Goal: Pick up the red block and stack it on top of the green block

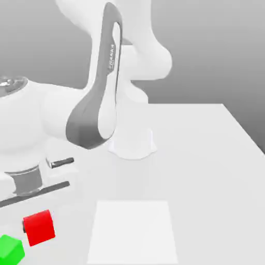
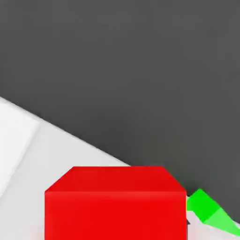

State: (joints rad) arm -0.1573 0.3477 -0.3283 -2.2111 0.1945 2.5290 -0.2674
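I have the red block (image 1: pixel 40 229) clenched between my fingers (image 1: pixel 24 226), one dark tip peeping out at its nine o'clock side in the exterior view. My hand (image 1: pixel 26 182) is above it, toward eleven o'clock, and the block sits a little turned in that picture, its front face leaning off the upright. I cannot tell from here how high the block is over the desk (image 1: pixel 207 171). The green block (image 1: pixel 10 252) lies near it, toward eight o'clock in the exterior view, partly cut by the picture's edge; the two look apart there, and the red one is not on top of the green one. At three o'clock from my red block, well apart, a pale square patch (image 1: pixel 132 233) shows on the desk. My white base (image 1: pixel 132 142) stands farther off, between one and two o'clock. In the hand view, the red block faces me squarely, close up, with part of the green block showing past one side of it.
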